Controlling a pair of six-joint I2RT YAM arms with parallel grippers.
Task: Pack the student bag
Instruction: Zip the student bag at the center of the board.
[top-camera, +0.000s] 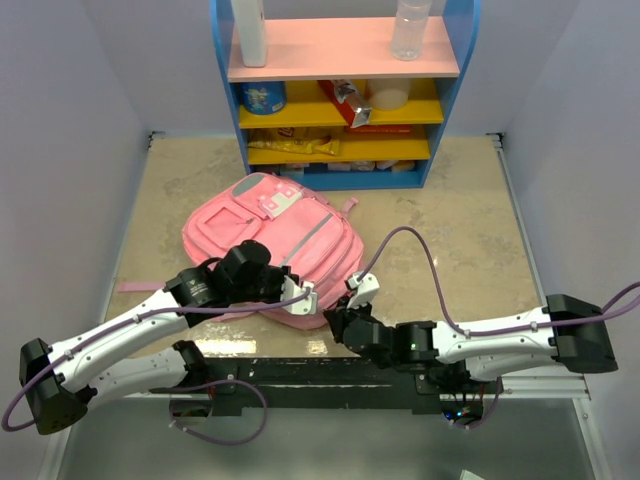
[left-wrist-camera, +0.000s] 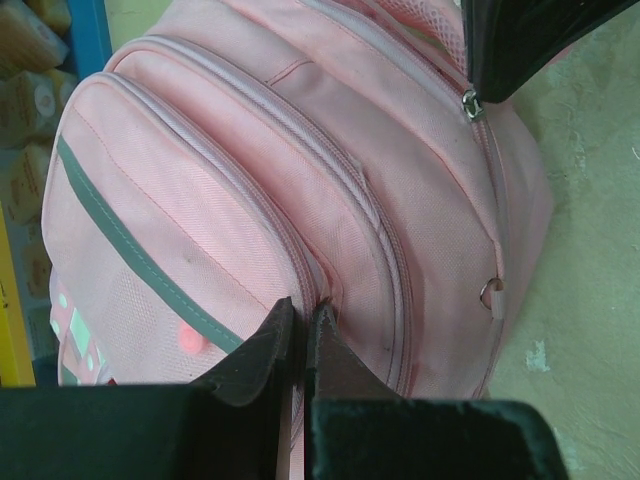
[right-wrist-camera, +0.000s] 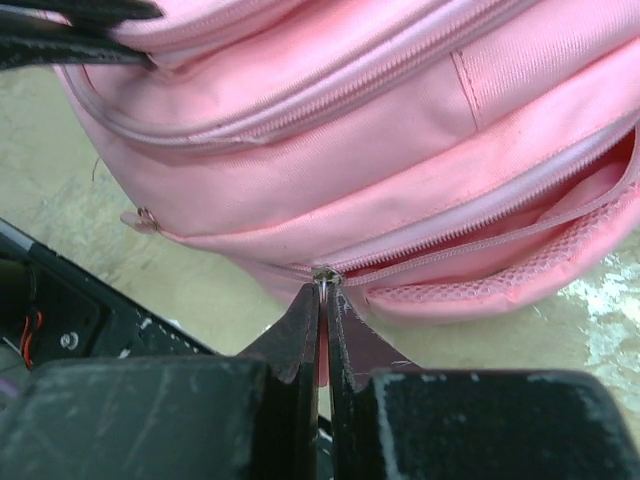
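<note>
The student bag (top-camera: 268, 235), a soft pink backpack, lies flat on the table in front of the shelf. My left gripper (top-camera: 304, 298) sits at the bag's near edge, its jaws (left-wrist-camera: 303, 312) shut, pinching the pink fabric beside a zip seam. My right gripper (top-camera: 356, 290) is at the bag's near right corner, shut (right-wrist-camera: 323, 290) on the metal zip pull (right-wrist-camera: 324, 274). To the right of that pull the zip gapes, showing the pink inside (right-wrist-camera: 600, 180). The right gripper's dark fingers (left-wrist-camera: 520, 40) show at the slider in the left wrist view.
A blue shelf unit (top-camera: 340, 60) with pink and yellow boards stands behind the bag, holding a clear bottle (top-camera: 410, 28), a white container (top-camera: 250, 30), a blue tin (top-camera: 263, 97), a red box (top-camera: 345, 100) and snack packs. A purple cable (top-camera: 425, 255) loops over the right arm. A pink strap (top-camera: 135, 287) trails left.
</note>
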